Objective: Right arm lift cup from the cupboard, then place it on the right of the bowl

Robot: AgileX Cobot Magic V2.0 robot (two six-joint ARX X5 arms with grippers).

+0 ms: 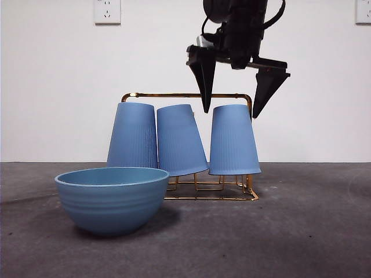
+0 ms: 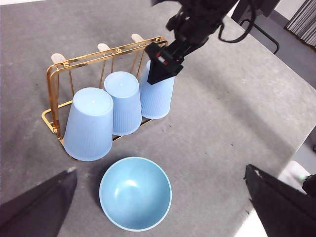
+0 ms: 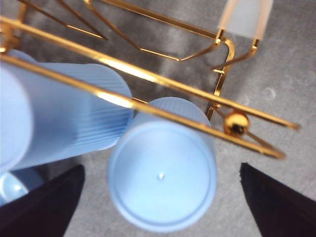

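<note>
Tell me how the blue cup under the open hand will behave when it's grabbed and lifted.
The cup looks rigid, probably light. Its ribbed matte wall should grip well, though the taper might let it slip downward. It hangs upside down on the rack, so lift straight up. The right hand is open above it.

Three cups [image 1: 133, 136] [image 1: 181, 139] [image 1: 233, 140] (all inverted on pegs), one rack [image 1: 188, 95], one bowl [image 1: 112, 198] at 7 o'clock of the rack, two wall sockets [image 1: 107, 11] [image 1: 363, 11], one gripper [image 1: 230, 113] overhead.
</note>
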